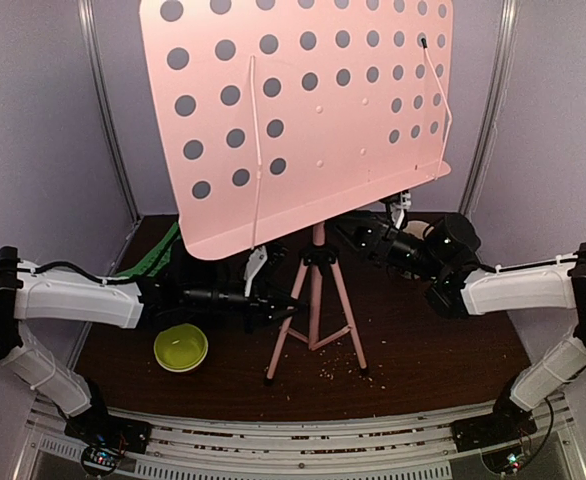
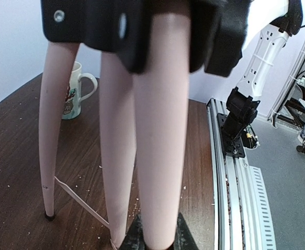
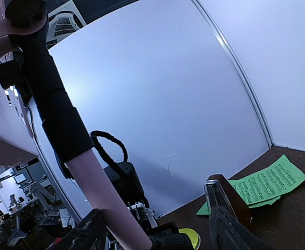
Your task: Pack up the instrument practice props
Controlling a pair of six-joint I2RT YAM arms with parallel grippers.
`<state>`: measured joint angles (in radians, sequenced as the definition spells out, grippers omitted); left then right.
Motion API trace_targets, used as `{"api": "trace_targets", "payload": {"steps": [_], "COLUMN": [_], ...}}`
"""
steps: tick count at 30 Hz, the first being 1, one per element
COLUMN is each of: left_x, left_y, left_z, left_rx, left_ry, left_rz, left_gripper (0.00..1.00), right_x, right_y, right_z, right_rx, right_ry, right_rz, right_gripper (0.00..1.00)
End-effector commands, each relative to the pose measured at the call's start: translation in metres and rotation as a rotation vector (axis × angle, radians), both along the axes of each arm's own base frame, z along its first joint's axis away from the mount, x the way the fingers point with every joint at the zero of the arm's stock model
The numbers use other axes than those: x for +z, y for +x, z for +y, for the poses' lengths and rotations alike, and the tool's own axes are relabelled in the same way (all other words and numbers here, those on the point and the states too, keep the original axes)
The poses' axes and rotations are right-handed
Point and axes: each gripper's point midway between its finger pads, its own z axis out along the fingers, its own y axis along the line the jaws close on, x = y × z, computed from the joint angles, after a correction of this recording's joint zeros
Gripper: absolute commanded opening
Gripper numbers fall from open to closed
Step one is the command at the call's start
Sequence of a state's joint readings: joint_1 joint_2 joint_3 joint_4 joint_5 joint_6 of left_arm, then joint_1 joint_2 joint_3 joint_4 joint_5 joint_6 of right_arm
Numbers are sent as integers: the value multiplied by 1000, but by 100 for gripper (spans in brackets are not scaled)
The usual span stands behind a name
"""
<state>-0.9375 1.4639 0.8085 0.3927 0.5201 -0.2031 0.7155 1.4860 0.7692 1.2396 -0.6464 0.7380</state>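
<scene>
Music stand (image 1: pixel 313 150) is upright at table (image 1: pixel 423 350) centre. Its perforated desk is tilted and fills the top of the overhead view. The tripod feet are on the dark wood, with crumbs scattered round them.

Left gripper (image 1: pixel 285 312) comes in from 9 o'clock of the tripod, low down. Its jaws are pinched onto one pink leg (image 2: pixel 160 156). Wrist view shows that leg running down between the two dark fingers (image 2: pixel 134 237), in contact on both sides.

Right gripper (image 1: pixel 365 236) sits at 1 o'clock of the tripod hub, tucked under the desk's lower lip. Its jaws are spread. In its wrist view the pink post (image 3: pixel 98 187) passes between them, close against one finger (image 3: pixel 90 232) and well apart from the other. A black sleeve (image 3: pixel 53 104) sits on the post above that.

Green sheet-music pages (image 3: pixel 269 183) lie flat on the table at 10 o'clock of the stand, by the back-left wall. Overhead they're mostly hidden by the desk, with only an edge (image 1: pixel 151 258) showing.

Yellow-green bowl (image 1: pixel 181 347) is at 8 o'clock of the tripod, just beside the left arm. White mug (image 2: pixel 73 92) stands behind the legs in the left wrist view, apart from them.
</scene>
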Motion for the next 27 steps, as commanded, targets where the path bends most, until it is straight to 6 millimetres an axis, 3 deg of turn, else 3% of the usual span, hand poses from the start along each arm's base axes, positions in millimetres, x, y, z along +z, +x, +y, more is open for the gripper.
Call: {"api": "trace_targets", "payload": {"steps": [1,5,11,21,27], "left_x": [51,45,44,43,44], "left_y": [-15,-16,-17,-18,-17], "left_z": [-1,-2,-3,-4,-5], "left_rx": [-84,-103,-136,-151,-161], "left_ry": [-164,-147,-145,-136,-131], "left_rz": [-62,-63,-65,-58,-61], "left_gripper": [0,0,0,0,0], "right_x": [5,20,46,53,61], "right_y": [7,2,-20,-29,-39], "right_z": [-5,-2,8,22,18], "right_rx": [-26,17,183,281,316], "right_ry": [41,60,122,133,156], "right_rz": [10,-10,-68,-107,-126], "right_gripper": [69,69,66,61,61]}}
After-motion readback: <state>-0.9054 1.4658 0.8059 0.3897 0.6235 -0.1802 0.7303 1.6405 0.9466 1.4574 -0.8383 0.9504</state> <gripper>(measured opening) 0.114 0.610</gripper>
